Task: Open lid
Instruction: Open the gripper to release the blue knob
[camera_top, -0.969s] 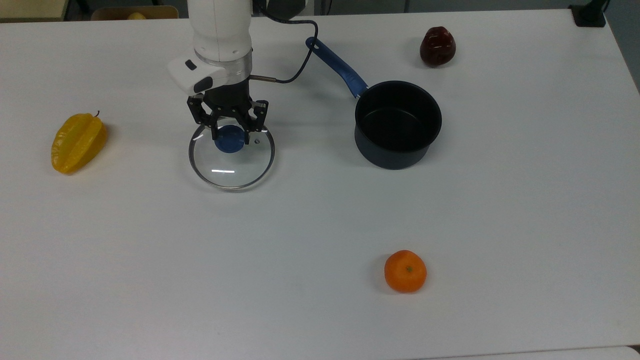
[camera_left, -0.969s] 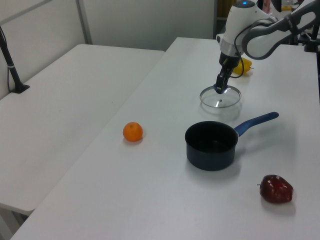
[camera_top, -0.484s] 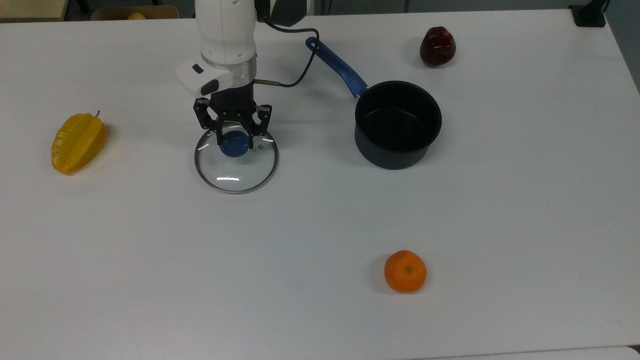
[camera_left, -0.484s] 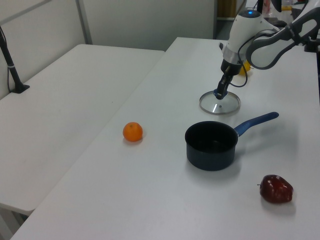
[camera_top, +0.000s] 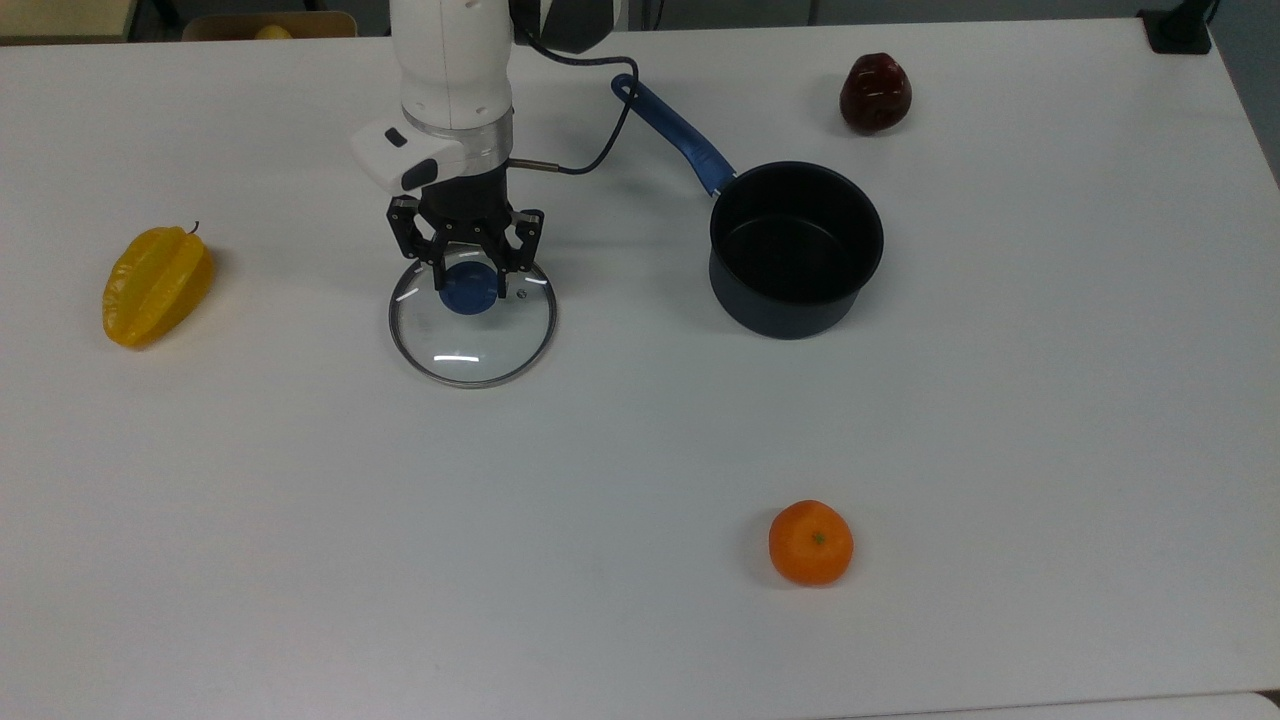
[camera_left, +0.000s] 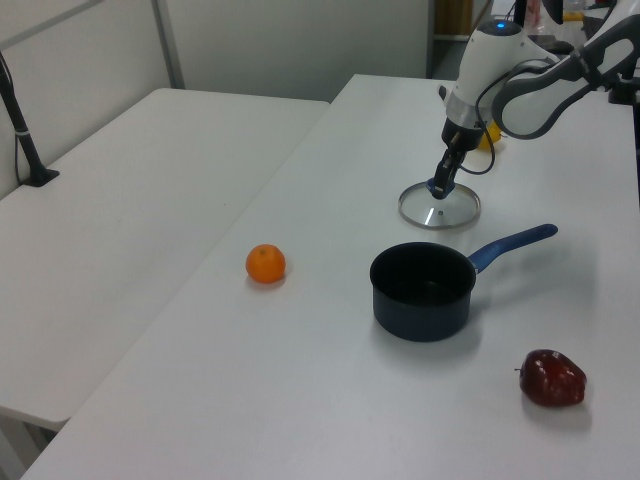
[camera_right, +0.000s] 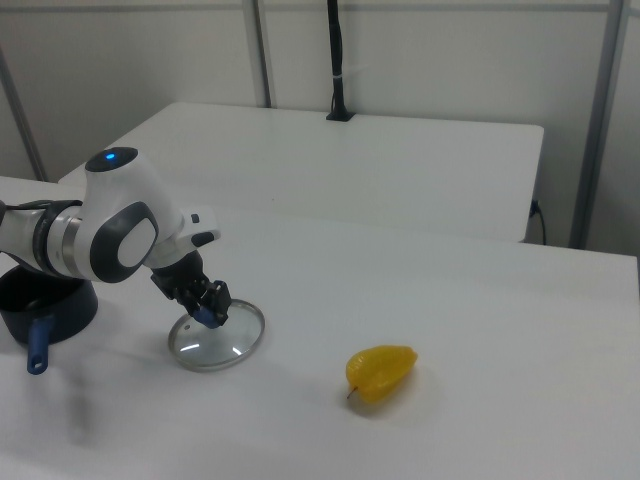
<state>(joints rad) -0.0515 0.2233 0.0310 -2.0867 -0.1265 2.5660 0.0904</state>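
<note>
Lid, round clear glass with metal rim (camera_top: 470, 330) and blue knob (camera_top: 468, 289), lies flat on white table (camera_top: 640, 450), top view's left of dark saucepan (camera_top: 796, 248). We see gripper (camera_top: 468, 284) clamped on knob.

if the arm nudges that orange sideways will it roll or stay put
The orange looks round with a slightly flattened top, so it would probably roll a little, then settle. The smooth white table offers little to stop it.
</note>
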